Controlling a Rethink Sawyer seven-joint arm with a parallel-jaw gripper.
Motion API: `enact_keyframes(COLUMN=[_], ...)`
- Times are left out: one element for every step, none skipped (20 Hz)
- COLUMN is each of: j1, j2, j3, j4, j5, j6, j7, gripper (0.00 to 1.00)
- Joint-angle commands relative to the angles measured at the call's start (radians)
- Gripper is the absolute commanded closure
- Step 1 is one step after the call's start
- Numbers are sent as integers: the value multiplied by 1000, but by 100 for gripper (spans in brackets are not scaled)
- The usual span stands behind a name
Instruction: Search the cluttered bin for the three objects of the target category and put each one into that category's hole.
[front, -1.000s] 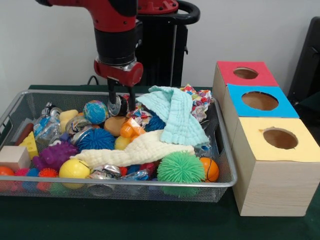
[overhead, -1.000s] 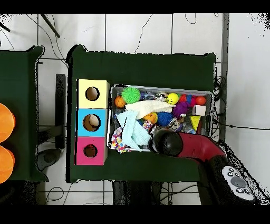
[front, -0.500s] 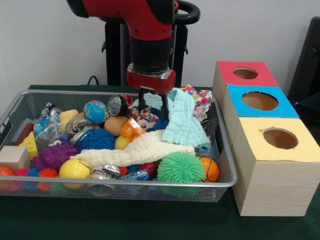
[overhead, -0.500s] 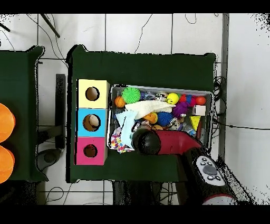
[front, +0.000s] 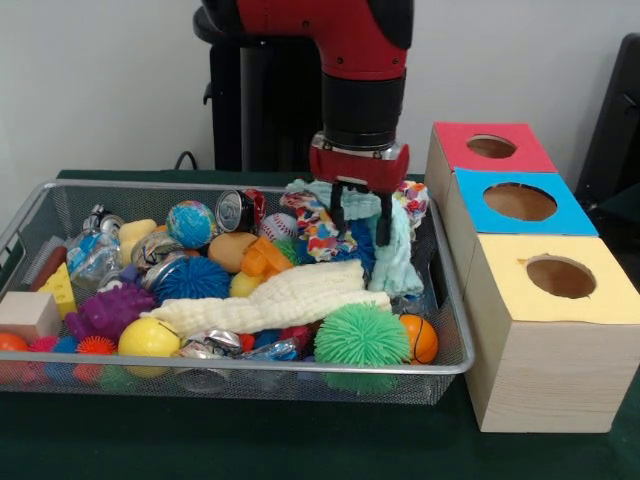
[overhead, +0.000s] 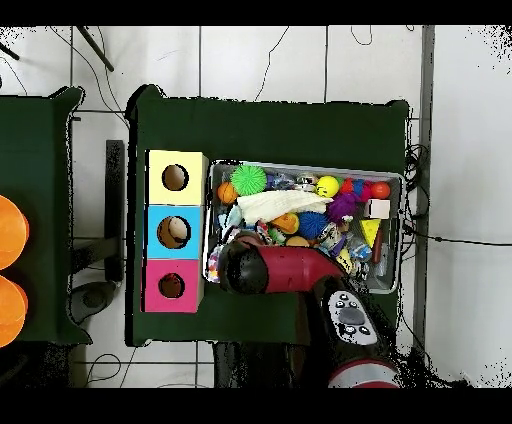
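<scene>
gripper (front: 361, 217) — shifted from the can (front: 236, 210) toward the 3 boxes, fingers apart astride the mint cloth (front: 398, 255), dragged and bunched against the bin's (front: 452, 300) box-side wall. patterned cloth (front: 318, 226) uncovered. red-topped hole (front: 491, 146) just beyond — clear.
</scene>
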Motion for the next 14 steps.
enact_keyframes(j1=[33,36,42,45,49,52,53,54,57,58,66,66,65,62], j2=[88,95,102,104,107,109,110,112,110,110,114,117,120,126], j3=[-37,-39,-42,-43,-45,-46,-48,-50,-52,-52,-56,-56,-56,-54], j4=[33,30,27,28,29,32,31,30,34,37,43,44,45,43], j5=[107,117,125,133,141,150,155,160,166,171,177,181,185,186], j6=[-133,-141,-146,-150,-154,-161,-162,-163,-166,-168,-179,-184,-190,-196], j7=[255,247,244,240,236,230,227,224,222,220,222,219,215,211], gripper=[0,0,0,0,0,0,0,0,0,0,0,0,0,0])
